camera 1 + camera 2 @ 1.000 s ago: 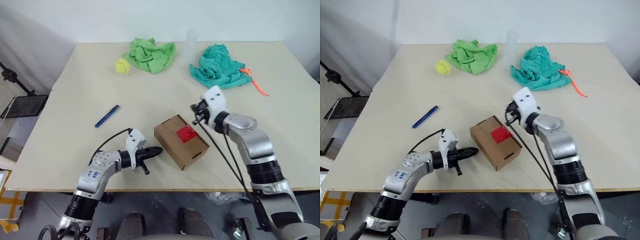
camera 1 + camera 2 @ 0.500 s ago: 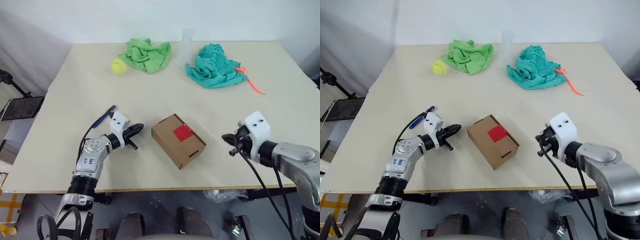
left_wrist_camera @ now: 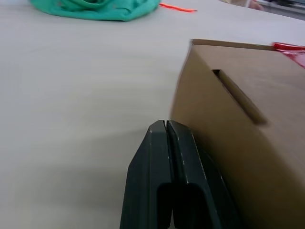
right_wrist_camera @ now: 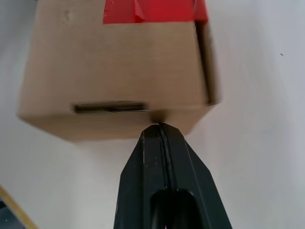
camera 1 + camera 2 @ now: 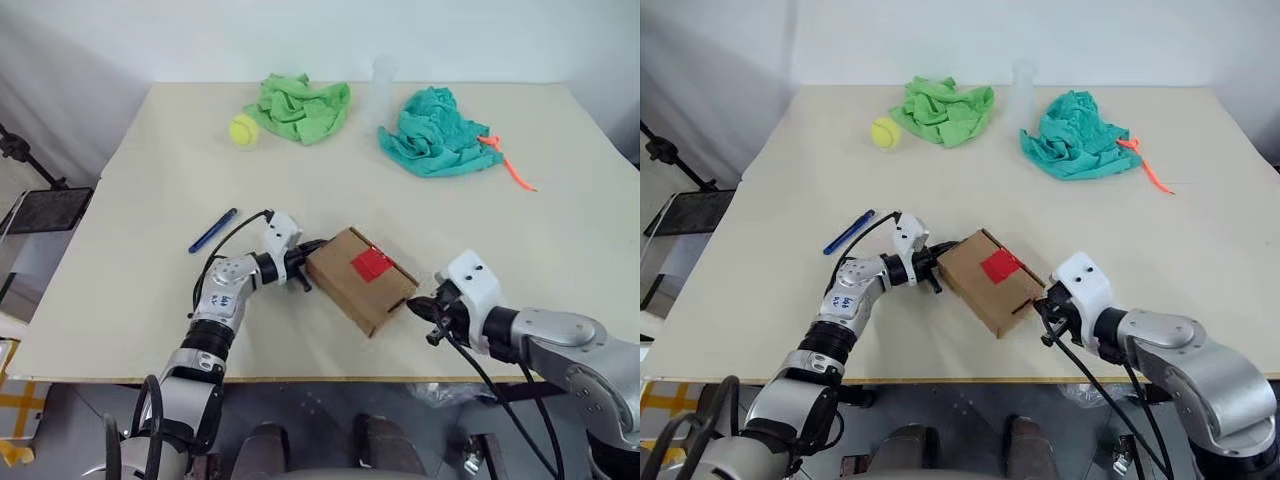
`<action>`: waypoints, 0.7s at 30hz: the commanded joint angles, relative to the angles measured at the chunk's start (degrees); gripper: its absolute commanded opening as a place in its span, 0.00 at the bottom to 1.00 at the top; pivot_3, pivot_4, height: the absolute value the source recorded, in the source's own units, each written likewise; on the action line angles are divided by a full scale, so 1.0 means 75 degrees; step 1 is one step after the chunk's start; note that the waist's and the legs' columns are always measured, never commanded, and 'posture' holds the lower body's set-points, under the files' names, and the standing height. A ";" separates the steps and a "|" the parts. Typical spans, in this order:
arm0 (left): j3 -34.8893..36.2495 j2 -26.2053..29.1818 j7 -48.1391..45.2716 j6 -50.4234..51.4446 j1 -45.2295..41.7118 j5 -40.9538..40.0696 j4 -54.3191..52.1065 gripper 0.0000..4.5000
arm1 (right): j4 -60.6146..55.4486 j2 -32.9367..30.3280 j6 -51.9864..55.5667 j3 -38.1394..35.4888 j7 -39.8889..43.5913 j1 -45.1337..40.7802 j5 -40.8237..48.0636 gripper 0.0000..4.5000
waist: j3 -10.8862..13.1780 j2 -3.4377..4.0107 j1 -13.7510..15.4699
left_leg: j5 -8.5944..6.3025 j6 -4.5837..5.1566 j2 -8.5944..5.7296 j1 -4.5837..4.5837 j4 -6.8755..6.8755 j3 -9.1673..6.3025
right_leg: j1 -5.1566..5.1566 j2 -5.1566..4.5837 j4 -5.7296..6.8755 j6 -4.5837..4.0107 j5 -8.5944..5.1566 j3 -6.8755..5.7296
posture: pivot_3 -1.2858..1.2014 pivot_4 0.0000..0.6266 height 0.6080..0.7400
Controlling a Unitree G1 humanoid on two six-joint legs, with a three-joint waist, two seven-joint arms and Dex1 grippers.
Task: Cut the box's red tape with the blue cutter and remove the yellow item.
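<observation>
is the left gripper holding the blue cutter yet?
No. The blue cutter lies on the table apart from the left gripper, whose shut jaws are against the end of the box.

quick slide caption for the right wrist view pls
Shut right end effector at the near end face of the box, red tape on top.

Taped box (image 5: pixel 360 279) mid-table, blue cutter (image 5: pixel 214 232) well left.

Both claws hem the box (image 5: pixel 360 280) end to end, while bare table (image 5: pixel 150 180) around the blue cutter (image 5: pixel 213 232) lies open.
</observation>
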 commanded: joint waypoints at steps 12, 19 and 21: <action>-0.0506 0.0128 -0.0831 0.1360 0.0664 -0.0172 -0.1982 0.01 | -0.0526 0.0031 0.0681 -0.0401 -0.0231 -0.0105 0.0466 0.00 | 0.0000 0.0000 0.0015 | -0.0004 0.0006 0.0000 -0.0012 0.0021 -0.0007 | 0.0000 0.0000 0.0002 0.0003 0.0002 0.0001 | 0.52 0.24 1.00; -0.0641 0.0026 -0.0906 0.1225 0.0554 -0.0053 -0.1732 0.01 | -0.0657 0.0022 0.0882 -0.0441 -0.0229 -0.0122 0.0533 0.00 | 0.0000 0.0000 0.0013 | -0.0004 0.0007 0.0000 -0.0012 0.0022 -0.0009 | 0.0000 0.0001 0.0004 0.0003 0.0001 0.0000 | 0.52 0.24 1.00; -0.0730 -0.0045 -0.0933 0.1189 0.0524 -0.0002 -0.1669 0.01 | -0.0746 -0.0015 0.0964 -0.0511 -0.0195 -0.0057 0.0563 0.00 | 0.0000 0.0000 0.0017 | -0.0004 0.0007 0.0000 -0.0012 0.0023 -0.0009 | 0.0000 0.0001 0.0005 0.0003 0.0001 0.0000 | 0.52 0.24 1.00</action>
